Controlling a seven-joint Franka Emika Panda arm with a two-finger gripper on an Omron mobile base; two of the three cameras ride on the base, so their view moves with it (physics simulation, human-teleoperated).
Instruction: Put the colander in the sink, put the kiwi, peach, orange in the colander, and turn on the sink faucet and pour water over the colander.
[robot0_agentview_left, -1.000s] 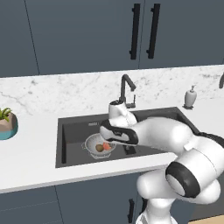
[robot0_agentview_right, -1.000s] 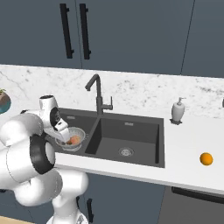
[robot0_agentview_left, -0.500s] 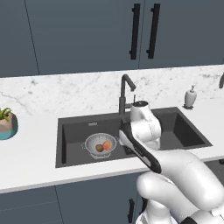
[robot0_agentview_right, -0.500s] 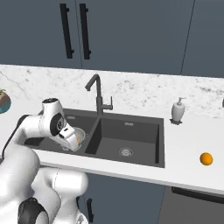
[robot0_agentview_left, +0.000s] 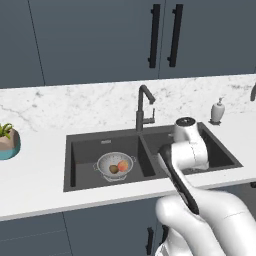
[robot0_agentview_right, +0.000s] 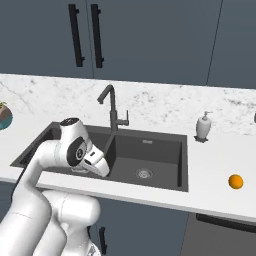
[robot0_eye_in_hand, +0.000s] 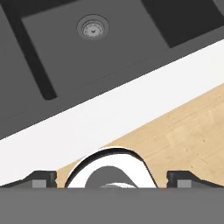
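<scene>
The silvery colander (robot0_agentview_left: 116, 165) sits in the left basin of the dark sink (robot0_agentview_left: 89, 149). Inside it lie the brown kiwi (robot0_agentview_left: 114, 169) and the pinkish peach (robot0_agentview_left: 122, 165). The orange (robot0_agentview_right: 235, 181) rests on the counter right of the sink (robot0_agentview_right: 161, 154). The dark faucet (robot0_agentview_left: 142, 107) (robot0_agentview_right: 111, 107) stands behind the divider, and water is out of view. My gripper (robot0_agentview_right: 98, 166) hangs near the sink's front rim. In the hand view the gripper (robot0_eye_in_hand: 112, 180) is open and empty, its fingertips (robot0_eye_in_hand: 43, 179) wide apart, looking at the right basin's drain (robot0_eye_in_hand: 92, 28).
A white soap dispenser (robot0_agentview_right: 203, 126) stands behind the sink's right end. A teal plant pot (robot0_agentview_left: 8, 143) sits at the far left of the counter. Dark cabinets with black handles (robot0_agentview_left: 163, 36) hang above. The wooden floor (robot0_eye_in_hand: 183, 131) lies below the counter edge.
My arm has swung right, away from the colander, to the sink's front rim by the right basin. The colander with kiwi and peach is now uncovered. The jaws stay open.
</scene>
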